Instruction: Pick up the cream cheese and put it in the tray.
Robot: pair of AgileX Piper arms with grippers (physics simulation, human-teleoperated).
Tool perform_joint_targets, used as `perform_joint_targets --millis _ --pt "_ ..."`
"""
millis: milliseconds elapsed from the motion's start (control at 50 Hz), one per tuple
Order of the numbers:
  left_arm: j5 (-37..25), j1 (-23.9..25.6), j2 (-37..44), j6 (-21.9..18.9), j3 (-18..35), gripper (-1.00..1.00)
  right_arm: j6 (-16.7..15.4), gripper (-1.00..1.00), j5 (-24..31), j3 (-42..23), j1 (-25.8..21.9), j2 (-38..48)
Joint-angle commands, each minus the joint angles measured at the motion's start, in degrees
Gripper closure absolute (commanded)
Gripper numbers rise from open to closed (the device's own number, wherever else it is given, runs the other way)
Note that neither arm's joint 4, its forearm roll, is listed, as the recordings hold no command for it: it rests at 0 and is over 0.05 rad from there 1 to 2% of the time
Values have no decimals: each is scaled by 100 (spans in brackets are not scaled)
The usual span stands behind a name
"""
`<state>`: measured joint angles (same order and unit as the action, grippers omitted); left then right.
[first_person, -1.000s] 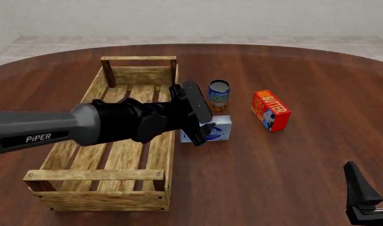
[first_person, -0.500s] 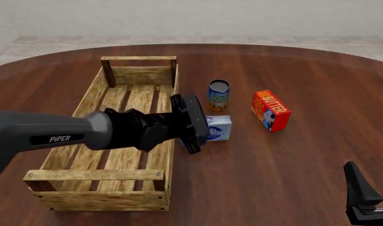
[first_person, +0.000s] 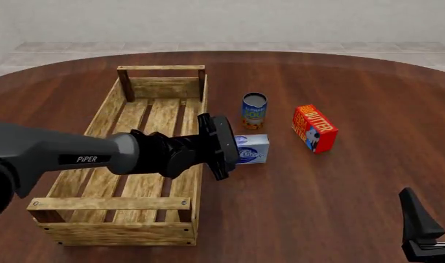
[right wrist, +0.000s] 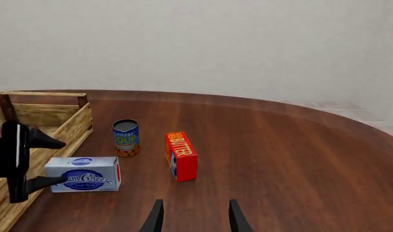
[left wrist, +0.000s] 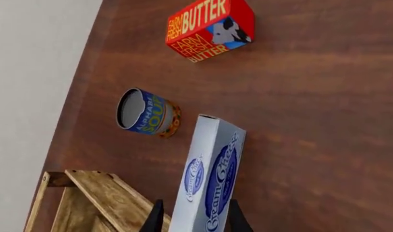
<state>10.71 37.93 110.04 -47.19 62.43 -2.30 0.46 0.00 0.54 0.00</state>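
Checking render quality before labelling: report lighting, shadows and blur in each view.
Front view: flat even light, only faint soft shadows under the soup can and butter box; sharp. Left wrist view: crisp lettering on the cream cheese, no glare. Right wrist view: sharp throughout, the tray cut by the frame edge.

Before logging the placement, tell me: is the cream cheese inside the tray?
No: the cream cheese lies on the table beside the tray, outside its long side.
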Motion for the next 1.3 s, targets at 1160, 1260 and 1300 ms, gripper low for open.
perform_joint_targets --millis 1160,1260,1300 --pt "-423 -254 1256 23 991 -100 0 -100 0 0 0 0" --pt "-546 -272 1271 90 1074 -100 0 -100 0 0 0 0" --pt "-581 -286 1292 95 1097 -100 0 -100 0 0 0 0"
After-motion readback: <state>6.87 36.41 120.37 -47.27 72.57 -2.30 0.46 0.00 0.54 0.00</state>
